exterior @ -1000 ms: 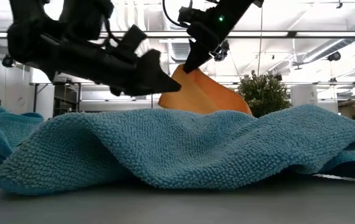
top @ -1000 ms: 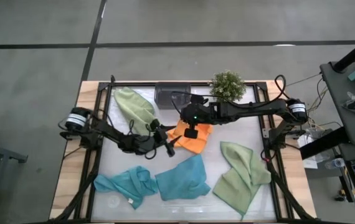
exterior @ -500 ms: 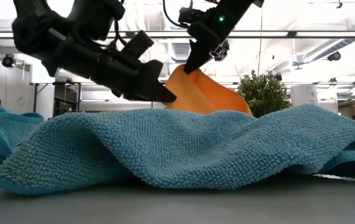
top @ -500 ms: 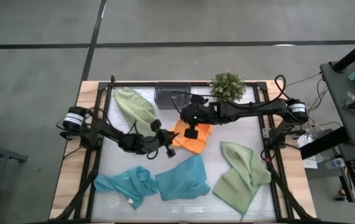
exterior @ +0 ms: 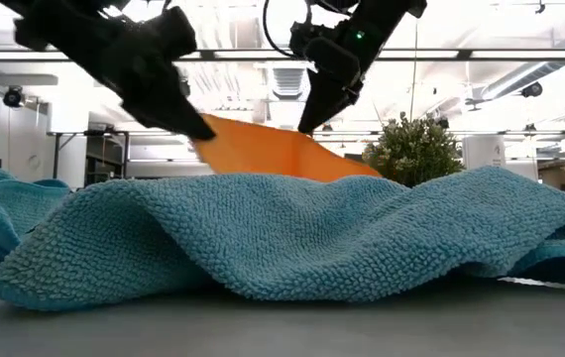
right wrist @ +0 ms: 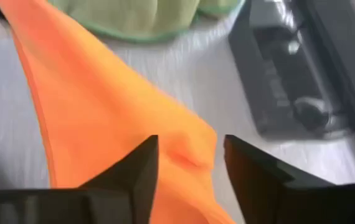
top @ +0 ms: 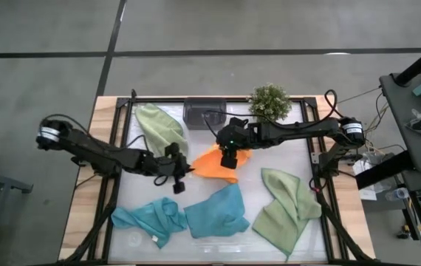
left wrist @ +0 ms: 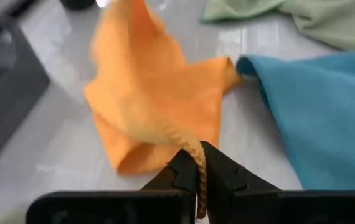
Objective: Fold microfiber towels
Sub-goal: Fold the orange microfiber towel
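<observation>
The orange towel (top: 214, 164) lies mid-table, its left corner raised. My left gripper (left wrist: 197, 163) is shut on that corner, left of the towel (top: 183, 175). My right gripper (right wrist: 187, 171) stands open over the towel's far right part (top: 229, 159), with orange cloth (right wrist: 184, 155) between its fingers. One green towel (top: 159, 127) lies crumpled at the far left and another (top: 284, 207) at the near right. Two teal towels (top: 151, 218) (top: 216, 213) lie bunched along the near edge. My left gripper pinches the orange towel's stitched edge (left wrist: 193, 146) at its left corner between its two fingers. The fingers come from the table's left, slanting down. The corner (exterior: 213, 127) is lifted, and the cloth slopes down from it, fairly taut, to the part on the table. My right gripper's open fingers flank the orange cloth; I cannot tell whether they touch it.
A dark grey tray (top: 203, 112) and a small potted plant (top: 269, 102) stand at the far edge, just behind the orange towel. The teal towel (exterior: 282, 233) fills the near foreground of the low view. Bare tabletop (top: 284, 151) shows right of the orange towel.
My left gripper has shut on the orange towel's left corner, then drawn back toward the table's left and up, tipping more steeply down. The corner has been lifted and pulled out leftward. The peak of cloth that hung from my right gripper has sunk, and the towel now slopes down from the left.
</observation>
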Controlling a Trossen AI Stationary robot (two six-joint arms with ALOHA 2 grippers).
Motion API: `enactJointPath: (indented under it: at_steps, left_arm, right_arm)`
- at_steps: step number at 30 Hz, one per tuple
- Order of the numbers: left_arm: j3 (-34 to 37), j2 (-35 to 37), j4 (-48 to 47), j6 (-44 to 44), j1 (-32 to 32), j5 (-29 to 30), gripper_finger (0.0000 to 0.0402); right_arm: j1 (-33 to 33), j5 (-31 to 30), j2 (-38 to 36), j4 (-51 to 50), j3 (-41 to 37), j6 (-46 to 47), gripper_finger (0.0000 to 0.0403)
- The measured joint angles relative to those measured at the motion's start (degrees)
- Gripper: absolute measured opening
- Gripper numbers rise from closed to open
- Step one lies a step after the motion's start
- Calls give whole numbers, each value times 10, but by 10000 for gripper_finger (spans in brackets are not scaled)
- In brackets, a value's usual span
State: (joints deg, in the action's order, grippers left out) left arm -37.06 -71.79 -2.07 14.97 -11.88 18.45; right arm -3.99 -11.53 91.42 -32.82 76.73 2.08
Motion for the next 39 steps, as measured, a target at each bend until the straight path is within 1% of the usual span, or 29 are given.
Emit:
enactJointPath:
  at_steps: [4, 10, 14, 18, 20, 22, 23, 26, 29, 31, 33, 34, 39]
  left_arm:
    - [0, 25, -49, 17, -5, -8, 0]
    - [1, 24, -75, 26, -6, -11, 0]
    - [1, 18, -76, 27, -6, -10, 0]
    - [1, 17, -76, 27, -6, -10, 0]
    - [1, 17, -76, 27, -6, -10, 0]
    - [1, 18, -76, 27, -6, -10, 0]
    - [1, 18, -75, 27, -6, -10, 0]
    - [2, 18, -75, 25, -6, -10, 0]
    - [2, 18, -75, 25, -6, -10, 0]
    - [2, 19, -75, 25, -6, -10, 0]
    - [2, 19, -75, 25, -6, -10, 0]
    - [2, 19, -75, 26, -6, -9, 0]
    - [2, 19, -75, 26, -6, -6, 0]
  right_arm:
    - [0, 0, 0, -64, -3, 20, 218]
    - [0, 0, 0, -106, -38, 50, 251]
    - [7, 0, -8, -122, -64, 62, 259]
    - [21, 0, -20, -115, -95, 78, 260]
    - [29, 0, -27, -93, -115, 90, 258]
    - [39, -8, -35, -49, -143, 103, 255]
    - [46, -18, -40, -21, -159, 108, 253]
    - [69, -75, -47, 68, -211, 115, 248]
    - [92, -142, -47, 151, -250, 118, 242]
    - [105, -204, -44, 186, -266, 136, 237]
    - [111, -263, -40, 196, -277, 158, 232]
    - [112, -280, -37, 199, -280, 166, 229]
    - [110, -335, -27, 191, -289, 213, 209]
